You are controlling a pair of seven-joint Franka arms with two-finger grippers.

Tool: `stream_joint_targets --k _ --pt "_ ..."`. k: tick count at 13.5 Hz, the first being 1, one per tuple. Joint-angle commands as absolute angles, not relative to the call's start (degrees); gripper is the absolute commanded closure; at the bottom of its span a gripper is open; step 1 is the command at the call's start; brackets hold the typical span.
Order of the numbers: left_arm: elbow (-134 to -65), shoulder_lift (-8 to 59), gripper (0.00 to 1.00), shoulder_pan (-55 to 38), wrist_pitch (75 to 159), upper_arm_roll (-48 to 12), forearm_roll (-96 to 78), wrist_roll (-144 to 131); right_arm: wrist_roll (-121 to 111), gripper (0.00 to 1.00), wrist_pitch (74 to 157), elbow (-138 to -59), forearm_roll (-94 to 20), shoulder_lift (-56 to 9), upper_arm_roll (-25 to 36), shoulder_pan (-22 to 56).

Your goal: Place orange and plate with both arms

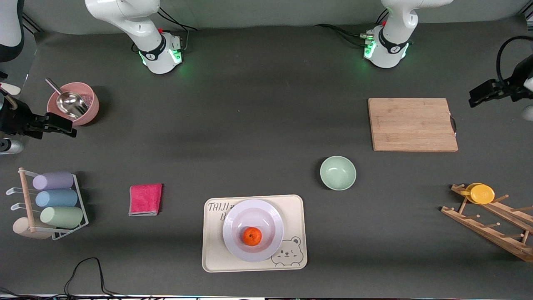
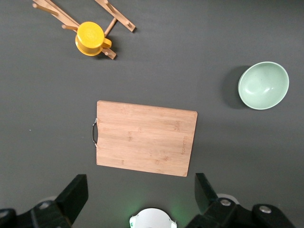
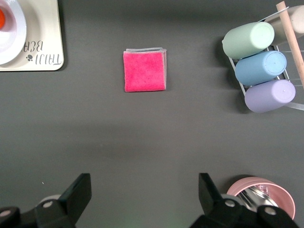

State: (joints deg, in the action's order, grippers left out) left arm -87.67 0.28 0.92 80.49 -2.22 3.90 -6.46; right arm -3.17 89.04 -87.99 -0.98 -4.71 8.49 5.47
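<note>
On the cream bear tray [image 1: 216, 258], near the front camera and midway along the table, the plate [image 1: 235, 227] is lying flat with the orange [image 1: 252, 236] resting in its well, slightly off centre toward the camera.

My left gripper [image 2: 140, 190] is hovering high over the left arm's end of the table, fingers [image 2: 76, 190] spread wide, holding nothing and touching nothing. Below it the wooden cutting board [image 2: 145, 138] is lying flat; the pale green bowl [image 1: 337, 172] is sitting nearer the camera than the board, between board and tray. A yellow cup [image 1: 482, 193] is hanging on the wooden peg rack [image 1: 491, 225] at that end.

My right gripper [image 3: 145, 192] is hovering over the right arm's end of the table, fingers [image 3: 78, 190] also spread wide, empty. Beside it the pink bowl [image 1: 85, 109] is holding a metal scoop [image 1: 68, 102]. The folded pink cloth [image 1: 145, 199] is lying between the tray and the wire rack [image 1: 79, 200] of four pastel cups [image 1: 56, 198].

Both arms are well apart from plate and orange.
</note>
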Motion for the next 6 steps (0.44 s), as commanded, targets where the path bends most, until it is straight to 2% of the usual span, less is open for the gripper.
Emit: stream_joint_targets --k 1,6 --pt "-85.5 1.2 0.00 0.2 79.0 -1.3 5.0 -6.9 -1.6 0.00 89.0 -88.4 0.5 -3.4 8.3 5.4" --pt "-84.8 1.4 0.00 0.1 78.8 -1.1 5.1 -6.5 -1.3 0.00 88.2 -88.4 0.5 -3.3 8.3 5.4"
